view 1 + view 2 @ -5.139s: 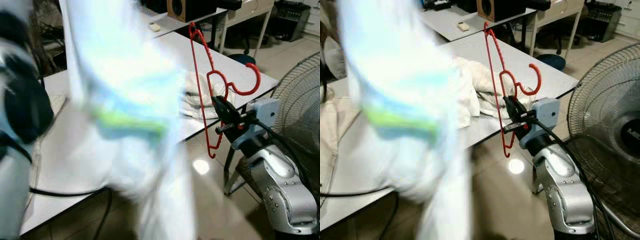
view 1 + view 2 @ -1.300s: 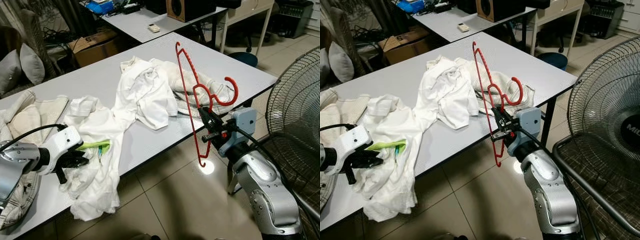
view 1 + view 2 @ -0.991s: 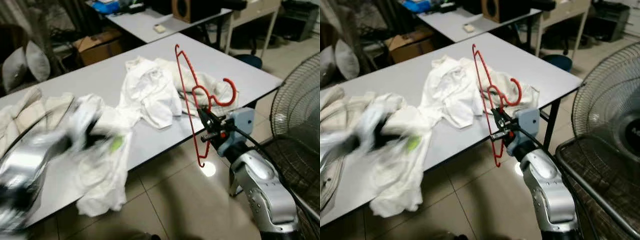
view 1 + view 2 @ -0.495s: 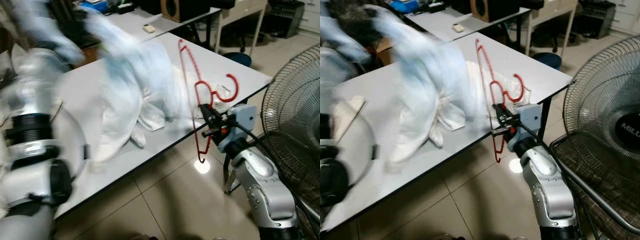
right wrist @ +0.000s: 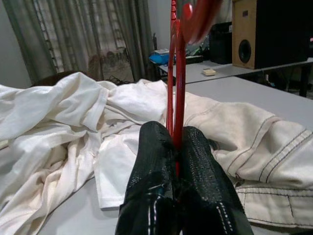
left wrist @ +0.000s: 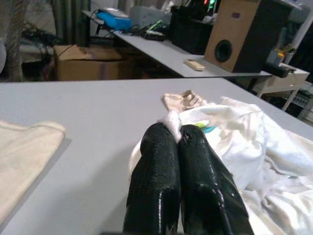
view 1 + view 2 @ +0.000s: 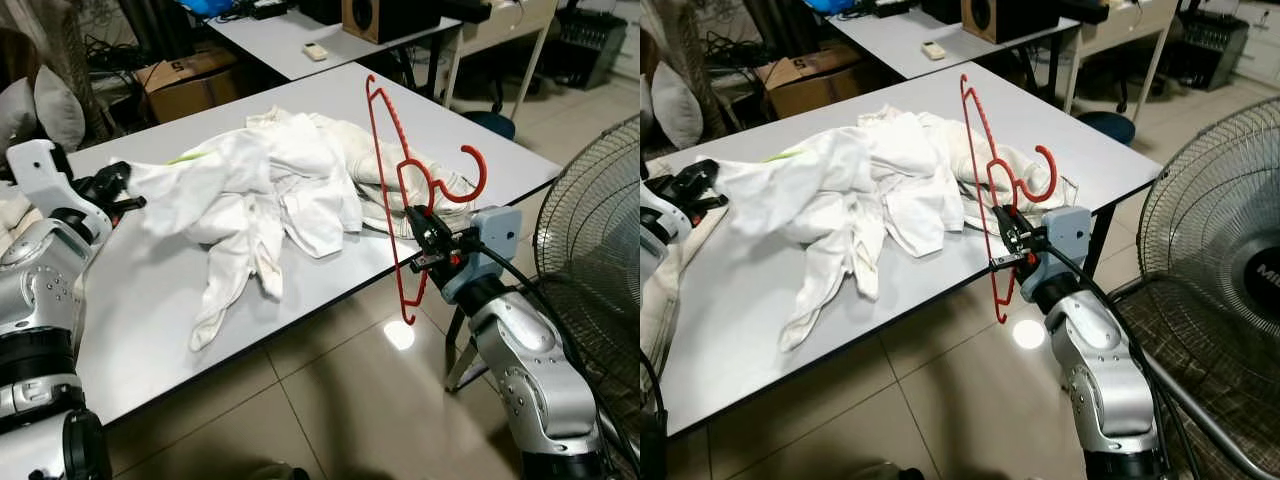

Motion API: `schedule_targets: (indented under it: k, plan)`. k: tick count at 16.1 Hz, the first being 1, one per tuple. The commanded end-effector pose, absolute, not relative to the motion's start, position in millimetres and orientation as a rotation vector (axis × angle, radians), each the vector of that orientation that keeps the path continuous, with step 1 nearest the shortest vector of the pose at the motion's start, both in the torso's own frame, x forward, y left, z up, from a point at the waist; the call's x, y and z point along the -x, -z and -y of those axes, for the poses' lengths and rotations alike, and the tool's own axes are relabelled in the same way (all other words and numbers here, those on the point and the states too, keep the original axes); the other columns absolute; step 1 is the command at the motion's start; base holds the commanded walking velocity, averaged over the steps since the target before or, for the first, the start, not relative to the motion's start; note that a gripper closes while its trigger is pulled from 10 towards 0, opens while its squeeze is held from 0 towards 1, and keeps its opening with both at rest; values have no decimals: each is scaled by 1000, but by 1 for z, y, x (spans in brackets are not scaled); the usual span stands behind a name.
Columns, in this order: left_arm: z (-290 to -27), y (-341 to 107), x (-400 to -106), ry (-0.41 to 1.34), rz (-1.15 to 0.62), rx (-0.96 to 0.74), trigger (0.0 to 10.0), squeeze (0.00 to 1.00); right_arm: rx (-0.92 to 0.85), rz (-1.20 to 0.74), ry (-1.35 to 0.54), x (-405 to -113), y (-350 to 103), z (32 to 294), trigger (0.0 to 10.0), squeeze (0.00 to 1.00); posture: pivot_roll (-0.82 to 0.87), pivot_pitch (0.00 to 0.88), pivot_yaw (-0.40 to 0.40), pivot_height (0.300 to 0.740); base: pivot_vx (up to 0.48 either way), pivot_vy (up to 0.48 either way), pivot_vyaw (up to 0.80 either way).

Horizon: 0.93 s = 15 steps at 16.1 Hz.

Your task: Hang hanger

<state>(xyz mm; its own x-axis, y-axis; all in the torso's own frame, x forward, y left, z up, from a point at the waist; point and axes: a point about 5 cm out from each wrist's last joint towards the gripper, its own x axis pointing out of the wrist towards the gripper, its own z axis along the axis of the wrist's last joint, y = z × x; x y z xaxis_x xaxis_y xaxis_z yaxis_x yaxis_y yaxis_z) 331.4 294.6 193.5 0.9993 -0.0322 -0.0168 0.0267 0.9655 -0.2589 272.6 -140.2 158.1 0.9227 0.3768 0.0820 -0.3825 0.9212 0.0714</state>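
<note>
Dressing step: right gripper (image 7: pixel 424 243) pinching red hanger (image 7: pixel 395 190) upright; left gripper (image 6: pixel 177 142) pinching white garment (image 7: pixel 250 195) on counter (image 7: pixel 140 290); next, threading hanger into neckline.

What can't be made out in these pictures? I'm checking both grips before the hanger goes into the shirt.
- Left wrist view: how much white garment cloth sits between the left gripper fingers; they hide the pinch.
- Right wrist view: the red hanger hook, blurred and cut off by the frame edge.
- Eye views: the garment's neck opening, lost in folds.
- Eye views: the beige clothing under the hanger, partly covered.
</note>
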Motion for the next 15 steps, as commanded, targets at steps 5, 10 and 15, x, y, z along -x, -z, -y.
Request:
schedule_targets:
  k: [5,10,15]
  plan:
    - [-277,-297,-338,369,395,701,0,0,-97,125,-353,-280,-173,147,10000,0,-108,0,140,740,0,0,0]
    - [-289,-243,-339,219,95,469,0,0,-100,104,-332,-273,-167,151,10000,0,-117,0,140,740,0,0,0]
    - [-293,-237,-342,176,-5,379,0,0,-89,121,-343,-280,-175,146,10000,0,-121,0,144,740,0,0,0]
